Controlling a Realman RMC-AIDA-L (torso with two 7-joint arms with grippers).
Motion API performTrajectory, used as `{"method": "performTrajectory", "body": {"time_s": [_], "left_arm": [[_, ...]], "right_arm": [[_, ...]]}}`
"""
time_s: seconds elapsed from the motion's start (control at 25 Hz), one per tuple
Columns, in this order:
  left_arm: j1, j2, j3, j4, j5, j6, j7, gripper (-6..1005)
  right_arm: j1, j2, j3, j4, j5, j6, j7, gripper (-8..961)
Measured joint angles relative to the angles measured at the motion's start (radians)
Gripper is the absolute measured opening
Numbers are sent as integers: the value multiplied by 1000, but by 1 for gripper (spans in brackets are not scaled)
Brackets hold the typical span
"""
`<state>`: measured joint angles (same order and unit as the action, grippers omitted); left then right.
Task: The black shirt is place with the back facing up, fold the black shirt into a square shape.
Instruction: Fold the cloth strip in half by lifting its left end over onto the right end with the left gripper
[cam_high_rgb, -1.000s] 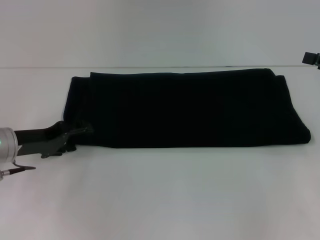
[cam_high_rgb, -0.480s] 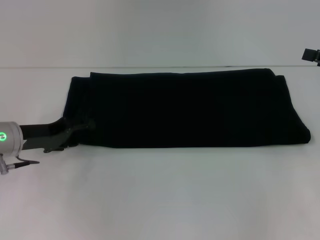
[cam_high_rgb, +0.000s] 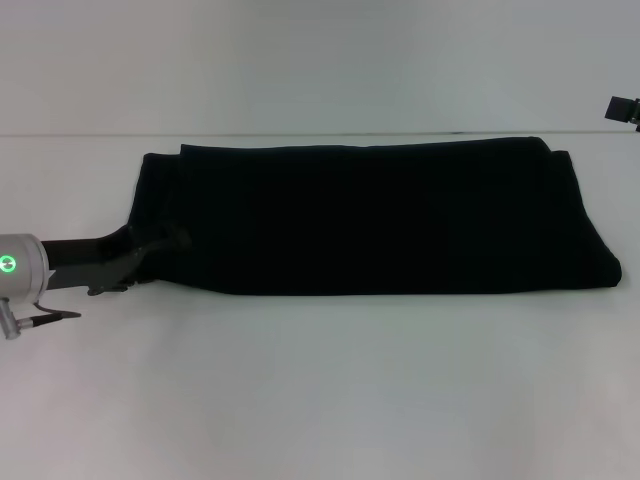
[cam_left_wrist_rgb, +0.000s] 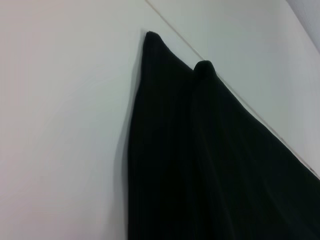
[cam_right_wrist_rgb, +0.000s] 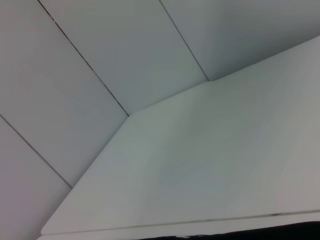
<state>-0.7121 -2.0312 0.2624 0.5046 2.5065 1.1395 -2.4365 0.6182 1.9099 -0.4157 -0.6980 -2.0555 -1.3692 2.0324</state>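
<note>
Head view: high, looks forward and down across white table (cam_high_rgb: 330, 390); takes in whole black shirt (cam_high_rgb: 380, 220), more table beyond.
Left wrist view: low, close to table, looks along shirt's folded end toward table seam.
Right wrist view: off to side, faces table's far corner and panelled wall (cam_right_wrist_rgb: 100, 55).
Shared: head and left wrist both show shirt; all three show table.

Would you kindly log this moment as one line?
black shirt: long folded band on table | left gripper: at its near-left corner | right gripper: far right
</note>
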Motion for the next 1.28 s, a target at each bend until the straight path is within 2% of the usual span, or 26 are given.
{"method": "performTrajectory", "body": {"time_s": [0.24,0.52,0.92,1.28], "left_arm": [[-5,2,1,0,0,-1,3,883],[-6,2,11,0,-3,-2,37,801],[-2,0,12,3,-3,-42,40,379],[23,-8,5,11,-29,-35,59,192]], "right_arm": [[0,1,0,0,0,3,0,905],[1,3,0,0,0,3,0,900],[1,5,0,5,0,3,-10,899],[2,10,-1,10,0,12,-12,900]]}}
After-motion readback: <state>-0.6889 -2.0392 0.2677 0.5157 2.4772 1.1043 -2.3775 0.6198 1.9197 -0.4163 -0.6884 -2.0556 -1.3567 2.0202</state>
